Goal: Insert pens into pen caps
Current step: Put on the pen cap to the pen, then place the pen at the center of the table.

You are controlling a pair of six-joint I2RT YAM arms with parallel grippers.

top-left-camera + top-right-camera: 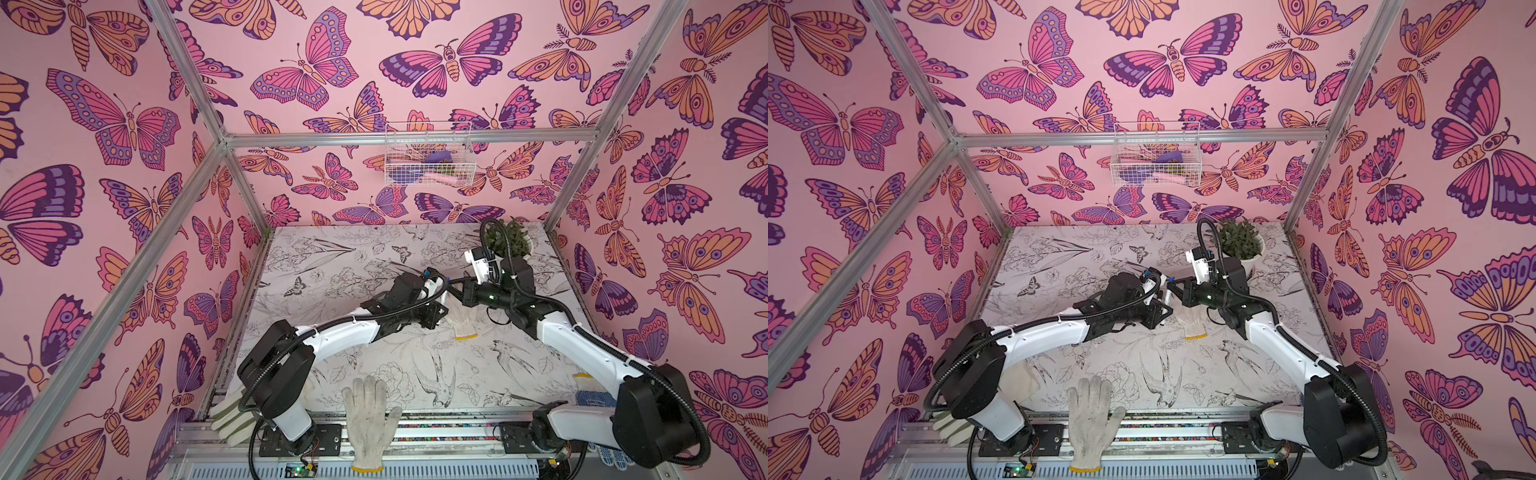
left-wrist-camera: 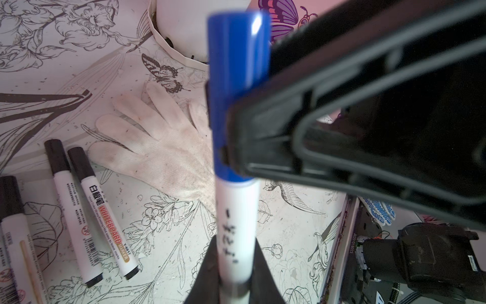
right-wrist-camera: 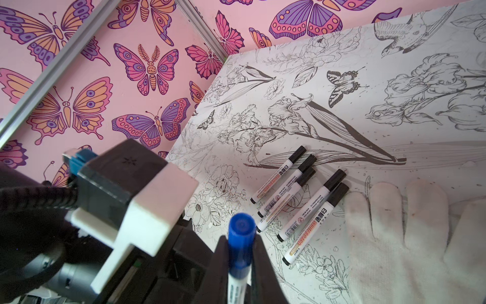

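In the left wrist view a white-barrelled pen [image 2: 236, 231] stands between the jaws of my left gripper [image 2: 235, 284], which is shut on its barrel. A blue pen cap [image 2: 238, 86] sits on the pen's far end, and the dark fingers [image 2: 265, 142] of my right gripper clamp it from the side. The right wrist view shows my right gripper [image 3: 240, 265] shut on that blue cap [image 3: 240, 234], with the barrel [image 3: 235, 289] running out beneath. In both top views the two grippers meet above mid-table [image 1: 444, 297] [image 1: 1168, 294]. Several black-capped pens [image 3: 297, 200] lie side by side on the table.
A white knit glove [image 1: 462, 326] lies under the grippers, beside the capped pens [image 2: 105, 218]. Another glove [image 1: 370, 419] hangs over the front edge, and more gloves lie at front left [image 1: 230, 415] and front right [image 1: 594, 399]. A potted plant [image 1: 513, 239] stands back right. A wire basket [image 1: 428, 156] hangs on the wall.
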